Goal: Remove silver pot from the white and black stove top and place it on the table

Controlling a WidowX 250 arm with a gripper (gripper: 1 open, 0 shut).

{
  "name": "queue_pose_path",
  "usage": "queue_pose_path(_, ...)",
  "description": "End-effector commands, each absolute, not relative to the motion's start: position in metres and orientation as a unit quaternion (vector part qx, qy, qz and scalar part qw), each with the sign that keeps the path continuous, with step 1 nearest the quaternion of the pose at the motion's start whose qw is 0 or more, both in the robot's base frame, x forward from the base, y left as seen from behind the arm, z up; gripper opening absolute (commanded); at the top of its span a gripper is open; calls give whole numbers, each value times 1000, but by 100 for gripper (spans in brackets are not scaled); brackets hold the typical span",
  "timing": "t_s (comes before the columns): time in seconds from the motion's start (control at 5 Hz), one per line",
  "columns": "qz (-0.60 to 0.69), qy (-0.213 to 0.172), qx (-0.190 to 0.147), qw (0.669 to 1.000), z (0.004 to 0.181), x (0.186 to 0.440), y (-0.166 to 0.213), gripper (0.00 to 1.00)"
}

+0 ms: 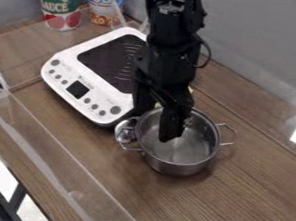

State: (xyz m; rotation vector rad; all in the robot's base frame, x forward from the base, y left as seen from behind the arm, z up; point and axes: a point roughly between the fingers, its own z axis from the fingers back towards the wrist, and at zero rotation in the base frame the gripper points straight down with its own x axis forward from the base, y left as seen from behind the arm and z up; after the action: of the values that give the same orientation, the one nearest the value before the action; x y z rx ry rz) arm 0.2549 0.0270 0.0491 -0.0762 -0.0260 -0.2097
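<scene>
Silver pot (174, 146) is seen standing on the wooden table (255, 195), just beside the white and black stove top (100, 65). Gripper (158, 122) is spread wide, straddling the pot's rim; nothing is clamped.

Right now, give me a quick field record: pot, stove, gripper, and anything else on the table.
pot: silver pot upright on the table, off the stove, beside its front right corner
stove: stove top bare, nothing on the black glass
gripper: gripper open, pointing down, one finger inside the pot, one outside its rim
other items: two cans behind the stove
pot contents: looks empty
</scene>
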Motion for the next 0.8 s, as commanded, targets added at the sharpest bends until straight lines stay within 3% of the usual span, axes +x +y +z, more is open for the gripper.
queue_pose_path(0.0, -106, -20, -42, 993, 48, 256, 29, 100)
queue_pose_path(0.6, -119, -33, -55, 991, 41, 258, 22, 100)
